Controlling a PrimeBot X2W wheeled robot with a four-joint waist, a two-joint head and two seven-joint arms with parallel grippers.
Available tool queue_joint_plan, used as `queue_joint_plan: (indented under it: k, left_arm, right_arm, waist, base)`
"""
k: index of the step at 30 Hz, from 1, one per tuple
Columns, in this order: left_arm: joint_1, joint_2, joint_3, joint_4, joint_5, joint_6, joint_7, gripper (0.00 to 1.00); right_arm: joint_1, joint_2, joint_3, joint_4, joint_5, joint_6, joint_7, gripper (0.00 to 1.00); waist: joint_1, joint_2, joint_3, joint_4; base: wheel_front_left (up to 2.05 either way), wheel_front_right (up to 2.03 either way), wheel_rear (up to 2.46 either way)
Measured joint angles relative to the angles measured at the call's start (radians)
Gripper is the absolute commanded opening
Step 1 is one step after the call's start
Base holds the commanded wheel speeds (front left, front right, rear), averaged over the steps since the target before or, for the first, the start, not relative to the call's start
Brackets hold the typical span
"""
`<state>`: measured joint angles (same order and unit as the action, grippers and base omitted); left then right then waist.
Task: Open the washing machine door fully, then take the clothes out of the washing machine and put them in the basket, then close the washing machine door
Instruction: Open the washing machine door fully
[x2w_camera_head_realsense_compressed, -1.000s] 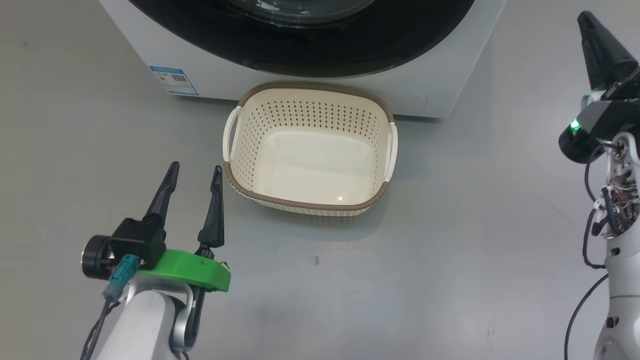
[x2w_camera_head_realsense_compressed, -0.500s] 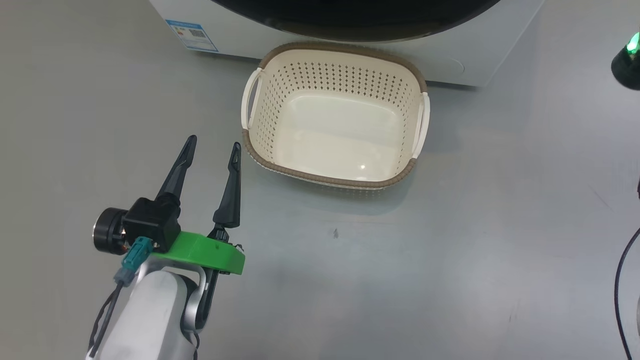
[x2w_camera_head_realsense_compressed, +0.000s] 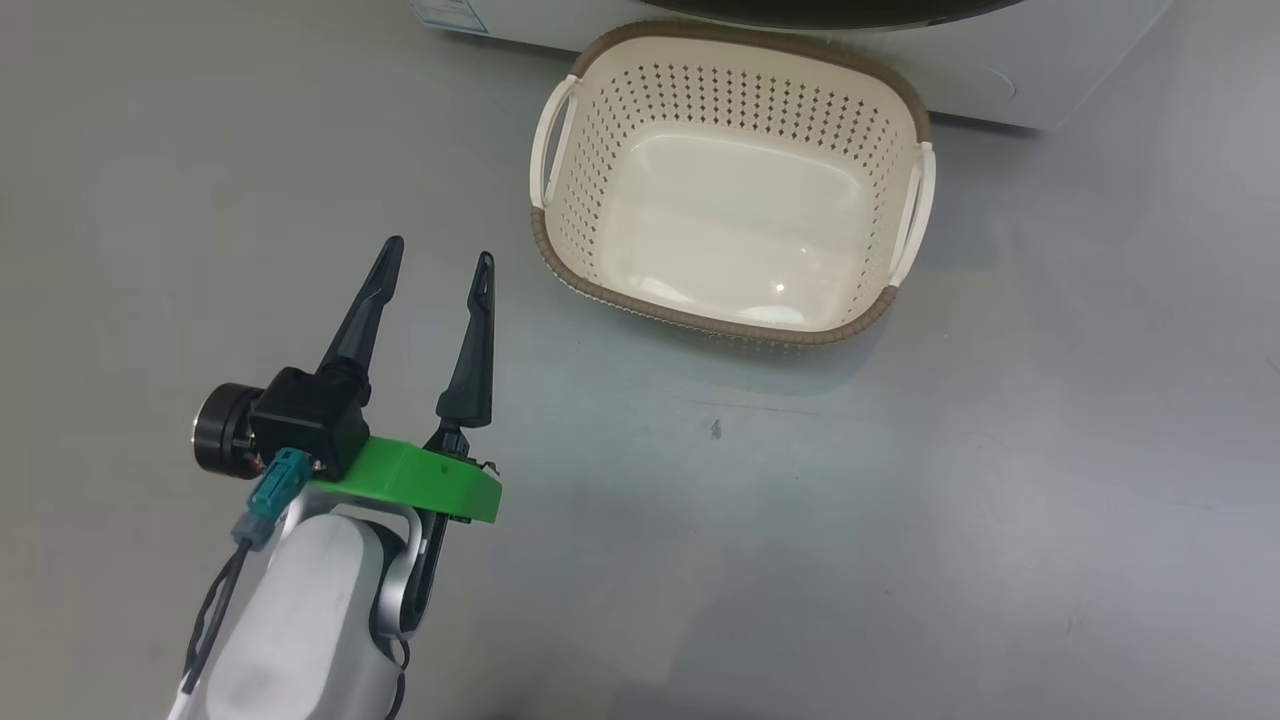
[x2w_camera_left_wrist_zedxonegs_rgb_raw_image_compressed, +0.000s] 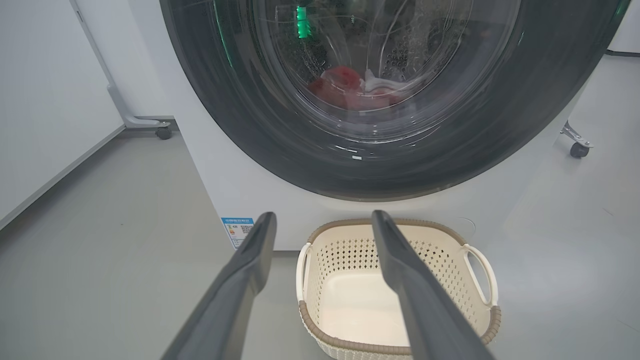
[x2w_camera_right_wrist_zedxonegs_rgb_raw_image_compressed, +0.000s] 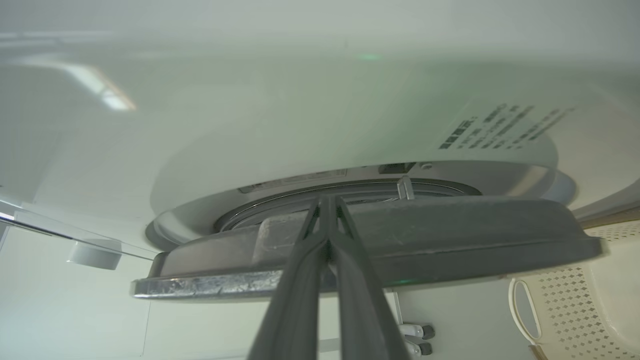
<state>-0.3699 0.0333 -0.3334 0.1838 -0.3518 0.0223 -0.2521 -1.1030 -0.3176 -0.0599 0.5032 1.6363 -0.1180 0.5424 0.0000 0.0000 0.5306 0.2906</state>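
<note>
A swing of the head view and a shift of the right end effector since a second ago. Spread wide and empty, left end effector (x2w_camera_head_realsense_compressed: 440, 249); just ahead-right of its tips, one basket (x2w_camera_head_realsense_compressed: 730, 90), bare inside. Beyond, one washing machine door (x2w_camera_left_wrist_zedxonegs_rgb_raw_image_compressed: 280, 145), one heap of clothes (x2w_camera_left_wrist_zedxonegs_rgb_raw_image_compressed: 350, 92) behind its glass. At that door's edge, right end effector (x2w_camera_right_wrist_zedxonegs_rgb_raw_image_compressed: 327, 200) pressed together: probably best to lever outward slowly, tips hooked.

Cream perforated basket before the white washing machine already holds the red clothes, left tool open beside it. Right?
No: the cream perforated basket is empty, as the head view shows; the red-and-white clothes lie behind the round black-rimmed glass door. The left tool is open beside it.
</note>
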Motion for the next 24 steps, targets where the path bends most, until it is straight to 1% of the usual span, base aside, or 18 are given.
queue_joint_plan:
  k: [11, 14, 16, 24]
  left_arm:
    - [-0.016, -0.004, -0.023, -0.007, -0.001, 0.008, 0.000, 1.00]
    - [-0.016, -0.004, -0.025, -0.007, -0.008, 0.010, 0.000, 1.00]
    - [-0.018, -0.005, -0.029, -0.008, -0.008, 0.017, 0.000, 1.00]
    - [-0.019, -0.005, -0.041, -0.013, -0.018, 0.023, 0.000, 1.00]
  right_arm:
    - [-0.062, -0.014, 0.032, 0.056, -0.021, -0.001, 0.017, 0.00]
    - [-0.076, -0.015, 0.037, 0.069, -0.027, -0.001, 0.028, 0.00]
    - [-0.083, -0.016, 0.037, 0.076, -0.027, -0.007, 0.029, 0.00]
    - [-0.097, -0.025, 0.041, 0.106, -0.027, -0.007, 0.052, 0.00]
  waist:
    - [0.0000, 0.0000, 0.037, 0.044]
    - [0.0000, 0.0000, 0.040, 0.048]
    - [0.0000, 0.0000, 0.040, 0.051]
    - [0.0000, 0.0000, 0.037, 0.055]
  base:
    - [0.00, 0.00, 0.00]
    - [0.00, 0.00, 0.00]
    - [0.00, 0.00, 0.00]
    - [0.00, 0.00, 0.00]
